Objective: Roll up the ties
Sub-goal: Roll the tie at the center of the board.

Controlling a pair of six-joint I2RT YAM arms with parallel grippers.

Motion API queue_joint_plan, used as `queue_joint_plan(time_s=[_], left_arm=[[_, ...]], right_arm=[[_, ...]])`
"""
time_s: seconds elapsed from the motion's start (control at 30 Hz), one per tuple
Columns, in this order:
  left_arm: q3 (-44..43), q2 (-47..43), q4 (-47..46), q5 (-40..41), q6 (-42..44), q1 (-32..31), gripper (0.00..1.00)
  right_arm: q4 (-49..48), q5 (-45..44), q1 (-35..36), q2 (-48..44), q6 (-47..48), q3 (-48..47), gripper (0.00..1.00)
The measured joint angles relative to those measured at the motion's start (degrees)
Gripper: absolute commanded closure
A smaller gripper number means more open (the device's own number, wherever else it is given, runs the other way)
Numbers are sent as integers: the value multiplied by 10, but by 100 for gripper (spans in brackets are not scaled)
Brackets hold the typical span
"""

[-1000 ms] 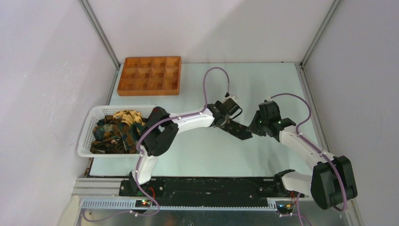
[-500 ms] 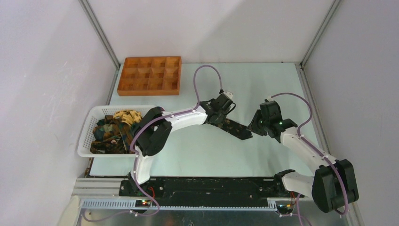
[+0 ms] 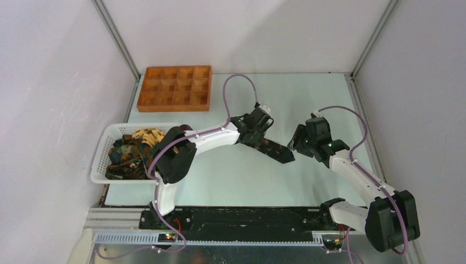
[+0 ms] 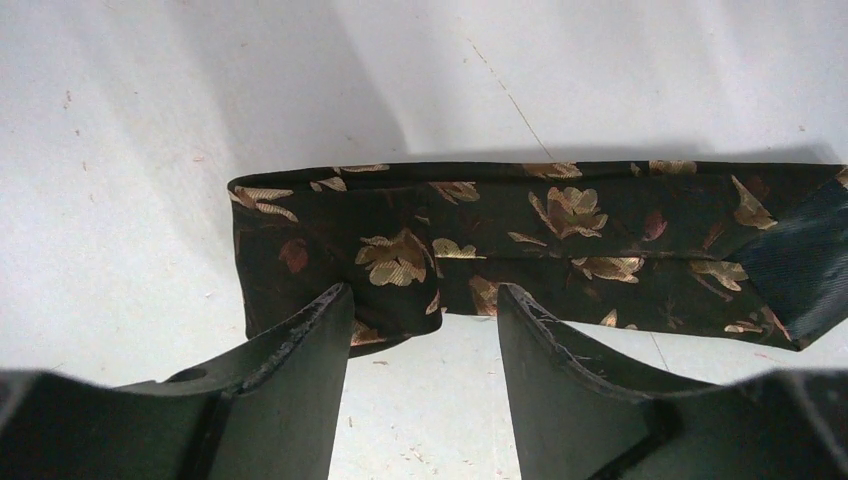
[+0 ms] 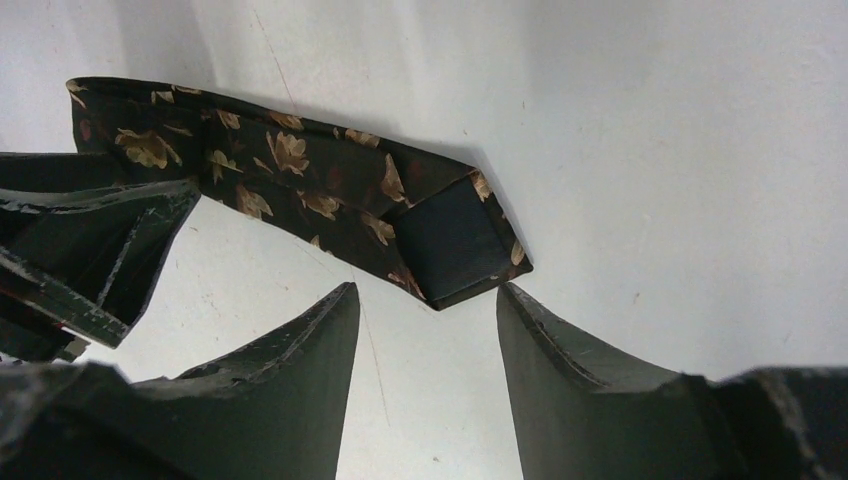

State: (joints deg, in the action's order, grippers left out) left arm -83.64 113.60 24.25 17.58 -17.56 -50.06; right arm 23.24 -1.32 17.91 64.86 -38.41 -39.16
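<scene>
One tie is out on the table, flat, mid-table between the two arms. In the top view it runs diagonally from upper left to lower right. Dark fabric, gold and brown leaf print. It looks doubled over into a short strip, but the layers are hard to count from here.

Left gripper is at the tie's upper-left end. In its wrist view the tie runs across the frame. The left gripper has its jaws parted at a medium gap, with the fingertips at the tie's near edge, close to the rounded fold end. The tips overlap the fabric edge in view, and I can't tell if they touch it. Nothing is pinched between them.

Right gripper is at the lower-right end. In its wrist view the tie ends in a plain dark lining patch, which sits just beyond the fingertips and in line with the gap. The right gripper has its jaws parted, nothing between the pads, clear of the cloth. The left gripper's fingers show at that frame's left edge, over the tie's other end.

The rest of the ties are heaped in the white mesh basket at the table's left edge, beside the left arm's elbow. The orange compartment tray sits at the far left corner, well apart from the tie.
</scene>
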Motion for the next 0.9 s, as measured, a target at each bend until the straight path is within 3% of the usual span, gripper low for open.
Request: queue_joint_plan(time_s=[0.57,0.9], left_arm=[[1,-44,4,2,-6,8,38],[50,-146,-13,20,-39,35,42]], right_arm=[[-35,7,-5,3,40,-1,34],[-57,50,-4,58,81,-54,40]])
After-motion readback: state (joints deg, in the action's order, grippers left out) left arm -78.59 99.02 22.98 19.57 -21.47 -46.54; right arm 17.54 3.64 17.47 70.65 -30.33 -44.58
